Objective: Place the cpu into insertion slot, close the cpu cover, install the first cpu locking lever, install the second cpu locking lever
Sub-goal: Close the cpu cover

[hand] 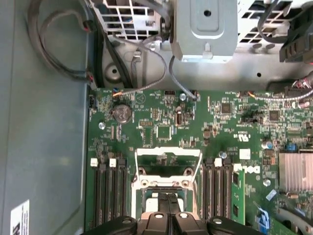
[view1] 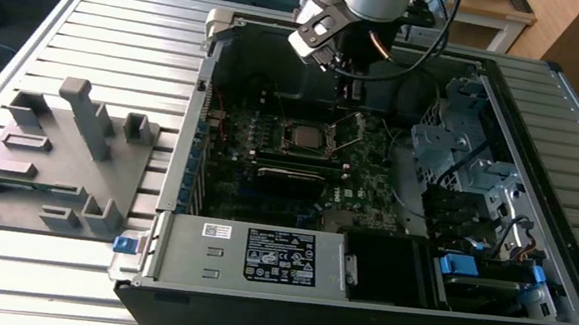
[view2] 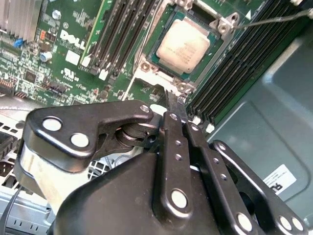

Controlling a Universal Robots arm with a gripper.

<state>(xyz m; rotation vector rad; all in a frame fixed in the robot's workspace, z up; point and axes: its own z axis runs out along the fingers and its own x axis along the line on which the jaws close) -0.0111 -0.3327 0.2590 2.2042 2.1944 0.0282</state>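
In the exterior view, an open computer case (view1: 360,306) lies on a slatted table (view1: 28,279). The gripper (view1: 350,86) hangs inside the case, near the socket (view1: 309,137) on the green board, on its far side. In the second wrist view, the chip (view2: 188,41) already sits flat in the socket, its silver top bare, so the first step looks done. The gripper's fingers (view2: 172,105) are pressed together with nothing between them, their tips just beside the socket's metal edge; contact cannot be told. A thin wire lever (view2: 274,18) sticks out from one corner, seemingly unlatched. In the first wrist view, the cover (hand: 168,152) is swung open, the board showing through its square window. Closing it and latching both levers appear still to be done.
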